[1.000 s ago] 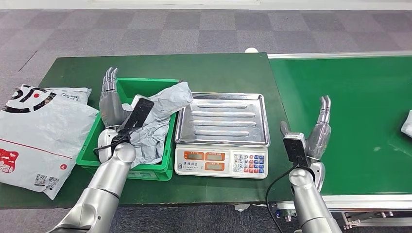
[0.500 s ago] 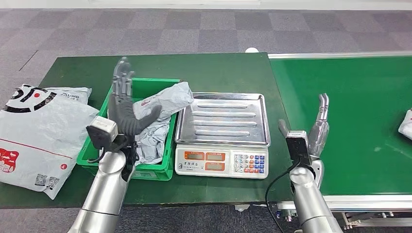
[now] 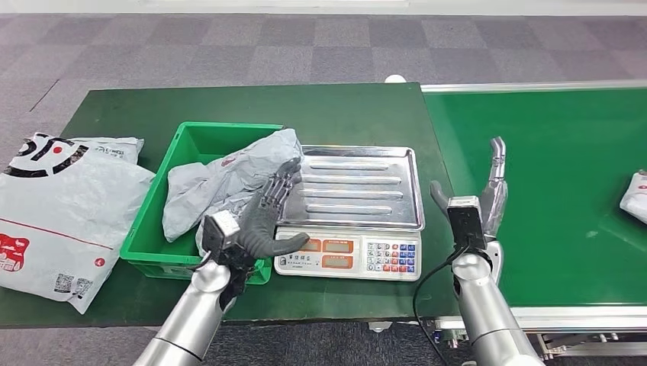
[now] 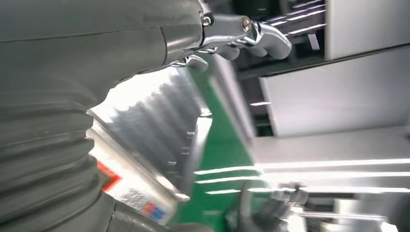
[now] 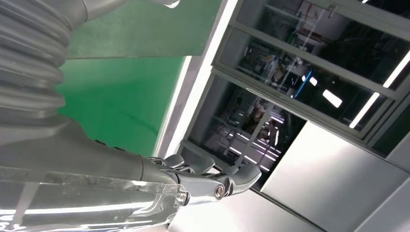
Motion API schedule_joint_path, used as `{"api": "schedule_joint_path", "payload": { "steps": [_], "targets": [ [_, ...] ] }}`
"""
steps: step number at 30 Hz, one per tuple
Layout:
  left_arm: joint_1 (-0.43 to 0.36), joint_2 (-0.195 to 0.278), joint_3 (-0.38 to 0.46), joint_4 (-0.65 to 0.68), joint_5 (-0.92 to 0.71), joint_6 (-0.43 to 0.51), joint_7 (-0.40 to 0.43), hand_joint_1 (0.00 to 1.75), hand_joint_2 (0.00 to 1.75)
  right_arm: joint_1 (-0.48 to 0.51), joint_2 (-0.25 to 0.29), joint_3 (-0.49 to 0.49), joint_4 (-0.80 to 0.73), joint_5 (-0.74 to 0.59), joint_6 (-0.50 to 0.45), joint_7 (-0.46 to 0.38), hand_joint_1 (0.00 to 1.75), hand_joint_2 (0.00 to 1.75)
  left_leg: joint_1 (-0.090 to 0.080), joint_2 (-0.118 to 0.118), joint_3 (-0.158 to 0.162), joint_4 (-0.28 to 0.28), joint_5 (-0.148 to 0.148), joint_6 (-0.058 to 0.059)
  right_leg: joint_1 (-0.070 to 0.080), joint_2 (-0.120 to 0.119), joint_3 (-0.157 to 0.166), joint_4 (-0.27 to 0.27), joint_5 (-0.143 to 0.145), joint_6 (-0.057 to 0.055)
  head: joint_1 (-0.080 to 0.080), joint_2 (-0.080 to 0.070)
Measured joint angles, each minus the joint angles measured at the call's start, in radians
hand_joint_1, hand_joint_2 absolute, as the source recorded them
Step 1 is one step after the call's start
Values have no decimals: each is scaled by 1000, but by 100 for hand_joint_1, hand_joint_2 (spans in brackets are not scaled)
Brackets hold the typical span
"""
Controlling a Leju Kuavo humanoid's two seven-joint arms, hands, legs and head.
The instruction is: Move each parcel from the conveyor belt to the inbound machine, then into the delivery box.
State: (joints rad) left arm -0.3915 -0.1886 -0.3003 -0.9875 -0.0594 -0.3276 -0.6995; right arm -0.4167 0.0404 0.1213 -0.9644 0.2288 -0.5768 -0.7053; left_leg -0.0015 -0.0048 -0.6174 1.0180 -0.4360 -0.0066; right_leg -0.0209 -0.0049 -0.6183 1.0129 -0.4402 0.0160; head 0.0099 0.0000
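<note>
A crumpled grey parcel (image 3: pixel 229 179) lies in the green delivery box (image 3: pixel 152 221), one corner draped over the rim towards the scale. My left hand (image 3: pixel 267 217) hovers at the box's near right corner, beside the scale's display, fingers spread and holding nothing. In the left wrist view the left hand's fingers (image 4: pixel 241 34) stick out over the blurred steel tray (image 4: pixel 159 125). The inbound machine, a scale (image 3: pixel 347 255), carries a bare steel tray (image 3: pixel 351 187). My right hand (image 3: pixel 492 187) stands open, fingers upward, at the conveyor belt's (image 3: pixel 549 152) left edge. A white parcel (image 3: pixel 637 194) lies at the belt's right edge.
A large white and grey printed bag (image 3: pixel 61 206) lies on the green table (image 3: pixel 252 103) left of the box. The scale stands between box and belt. Grey carpet floor lies beyond. A black cable hangs from my right wrist.
My left hand has come out from over the box, moving nearer and right to the scale's front left corner, holding nothing. The right hand has risen slightly.
</note>
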Motion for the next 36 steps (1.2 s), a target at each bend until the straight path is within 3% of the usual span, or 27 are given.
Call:
{"api": "schedule_joint_path", "payload": {
  "steps": [8, 36],
  "targets": [
    [-1, -1, -48, 60, 31, 10, -1, 0, 175, 4, -1, 0, 0, -2, 0, 0, 0, 175, 0, 0, 0, 0, 0, 0, 0, 0, 0, 0, 0, 0, 0, 0],
    [4, 1, -48, 74, 46, -3, -1, 0, 175, 2, 0, 0, 4, -4, 13, 0, 0, 175, 0, 0, 0, 0, 0, 0, 0, 0, 0, 0, 0, 0, 0, 0]
  ]
}}
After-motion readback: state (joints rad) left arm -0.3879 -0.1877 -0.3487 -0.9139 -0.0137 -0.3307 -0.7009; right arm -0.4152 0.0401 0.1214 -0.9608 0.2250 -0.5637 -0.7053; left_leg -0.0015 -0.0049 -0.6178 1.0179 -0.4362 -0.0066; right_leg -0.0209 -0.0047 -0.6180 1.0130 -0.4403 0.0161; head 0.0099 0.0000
